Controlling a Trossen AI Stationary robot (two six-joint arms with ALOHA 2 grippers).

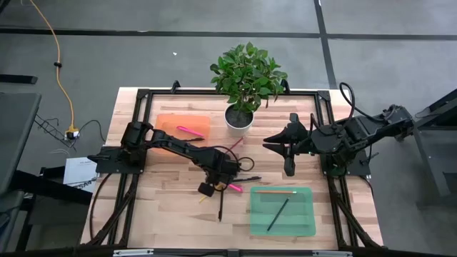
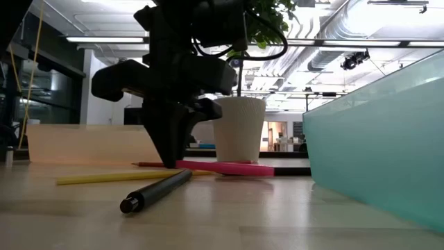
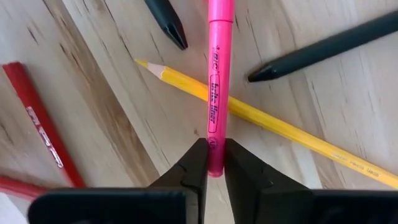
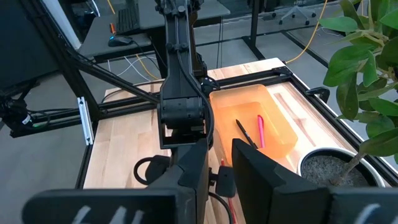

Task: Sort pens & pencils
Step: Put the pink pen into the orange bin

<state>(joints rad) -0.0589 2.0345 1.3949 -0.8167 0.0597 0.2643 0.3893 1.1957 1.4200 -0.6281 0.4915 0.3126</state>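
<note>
I work in an open-plan lab or office: exposed ceiling ducts [image 2: 361, 28] and strip lights [image 2: 104, 38] above me, desks and office chairs [image 4: 298, 12] beyond my wooden tabletop [image 1: 171, 207].

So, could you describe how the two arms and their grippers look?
Both arms are matte black with chunky, rounded joints. A black cable loops beside the left arm, and another arcs behind the right arm. The left gripper has two dark, wedge-shaped jaws tapering to narrow tips; the right gripper has the same kind. White markings show on the right gripper.
</note>
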